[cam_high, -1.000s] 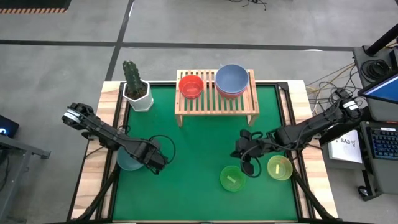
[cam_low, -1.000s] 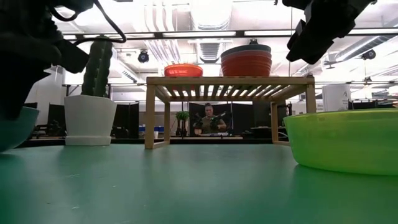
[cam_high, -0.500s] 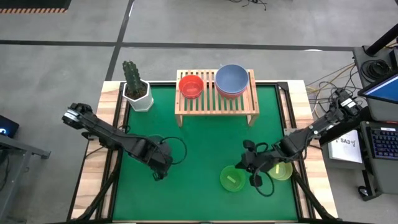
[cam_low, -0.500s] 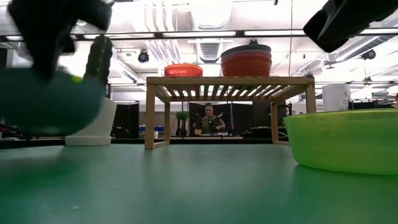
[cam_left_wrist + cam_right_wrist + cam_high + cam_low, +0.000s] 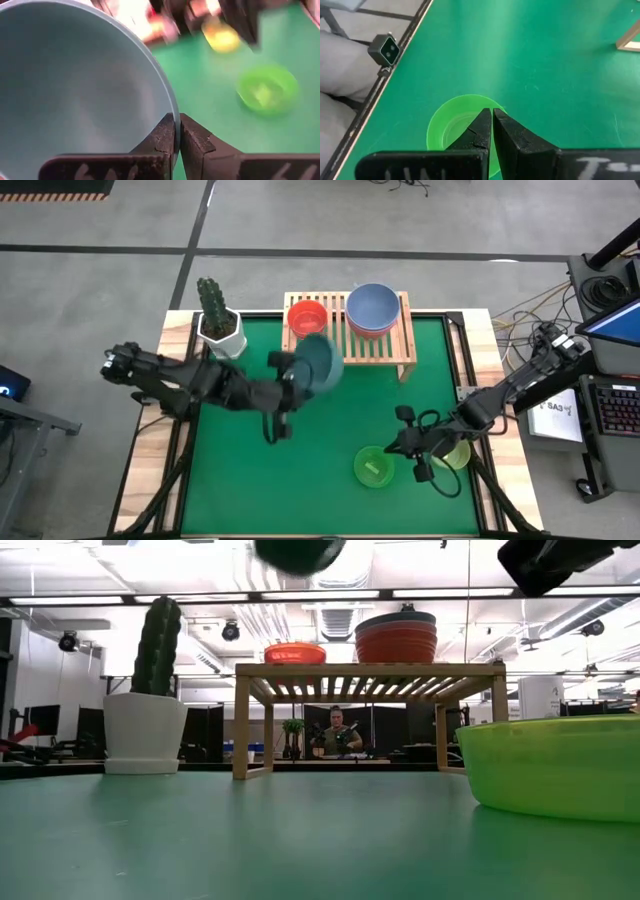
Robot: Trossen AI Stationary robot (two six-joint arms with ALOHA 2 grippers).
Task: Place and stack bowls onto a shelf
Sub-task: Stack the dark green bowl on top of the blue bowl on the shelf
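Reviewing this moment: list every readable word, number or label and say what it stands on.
"SA3": on a white sheet on the side desk by the right arm, high view; any smaller print on it is too small to read.
Bowls, shelf, cactus pot: no text visible.

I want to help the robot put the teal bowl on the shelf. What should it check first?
1. Grip: left end effector shut on the teal bowl's rim: ok.
2. Bowl lifted off the green mat: ok.
3. Free spot on the shelf: cannot tell; the red bowl and the blue bowl on its red stack already sit there.
4. Cactus pot clear of the bowl: ok.
5. Right end effector away from the shelf, shut above the green bowl: ok.
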